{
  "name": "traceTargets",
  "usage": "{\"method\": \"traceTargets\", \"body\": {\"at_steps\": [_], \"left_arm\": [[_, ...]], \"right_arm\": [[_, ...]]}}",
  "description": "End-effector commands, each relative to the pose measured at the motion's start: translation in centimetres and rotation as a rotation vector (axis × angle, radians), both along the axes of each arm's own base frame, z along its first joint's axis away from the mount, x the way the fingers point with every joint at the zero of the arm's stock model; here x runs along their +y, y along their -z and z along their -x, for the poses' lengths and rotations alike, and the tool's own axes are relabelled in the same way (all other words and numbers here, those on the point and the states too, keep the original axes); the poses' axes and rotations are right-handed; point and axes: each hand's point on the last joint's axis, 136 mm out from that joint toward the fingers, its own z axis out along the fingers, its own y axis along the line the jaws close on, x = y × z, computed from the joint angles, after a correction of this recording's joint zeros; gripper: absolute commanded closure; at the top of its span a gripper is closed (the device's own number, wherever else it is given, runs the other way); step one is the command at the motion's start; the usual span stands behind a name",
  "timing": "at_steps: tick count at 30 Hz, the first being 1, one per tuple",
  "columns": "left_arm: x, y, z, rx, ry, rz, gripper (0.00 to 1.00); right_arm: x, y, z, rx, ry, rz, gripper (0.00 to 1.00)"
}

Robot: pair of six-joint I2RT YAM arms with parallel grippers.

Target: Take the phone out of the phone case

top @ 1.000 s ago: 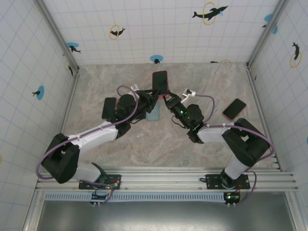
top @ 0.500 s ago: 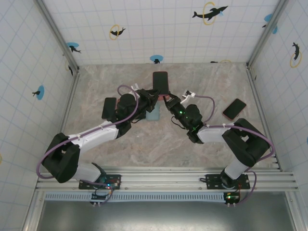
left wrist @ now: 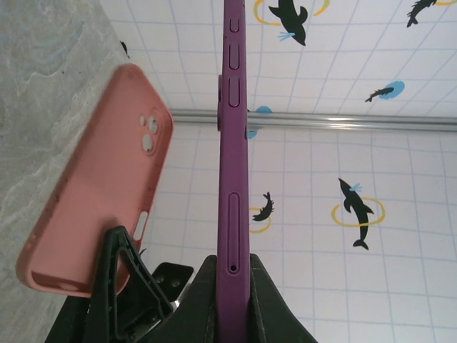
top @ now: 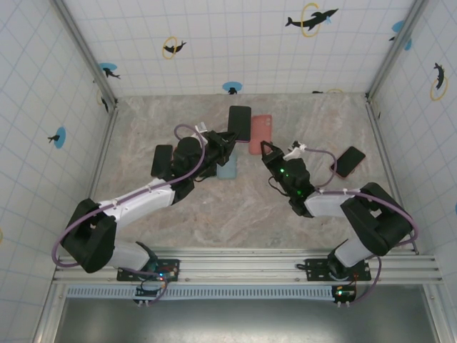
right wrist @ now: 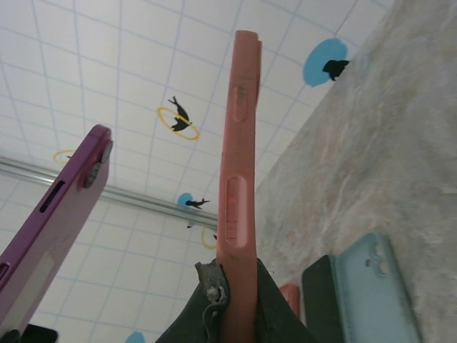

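Pinching the near end of the purple phone (top: pixel 240 122) with the left gripper (top: pixel 230 138), fingers clenched on its two faces. Held raised over the far middle of the marble table (top: pixel 143 121), edge-on to the left wrist camera, side buttons in plain sight.

Gripping the salmon-pink phone case (top: pixel 261 129) by its near end with the right gripper (top: pixel 265 147), squeezed tight on it (camera cut-outs showing in the left wrist view). Set just right of the phone, apart from it, a clear gap between the two. Already bare of its case, then.

Lying flat on the table below the left gripper: a light blue case (top: pixel 227 166), with a black flat piece (right wrist: pixel 318 286) against its left side. Resting well to the right, near the right wall: a dark phone with a red edge (top: pixel 348 161).
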Motion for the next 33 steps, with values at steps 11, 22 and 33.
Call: {"method": "traceTargets", "body": {"at_steps": [11,22,33], "left_arm": [[-4.3,4.1,-1.0,-0.082,0.135,-0.144,0.96],[-6.6,10.1,-2.9,0.002,0.129,-0.166,0.96],[-7.4,15.1,-5.0,0.098,0.069,-0.168,0.95]], "right_arm": [[-6.8,0.8,1.7,0.007,0.12,0.044,0.94],[-10.2,3.3,3.8,0.065,0.192,0.073,0.94],[-12.1,4.6,4.8,0.101,0.232,0.084,0.94]]}}
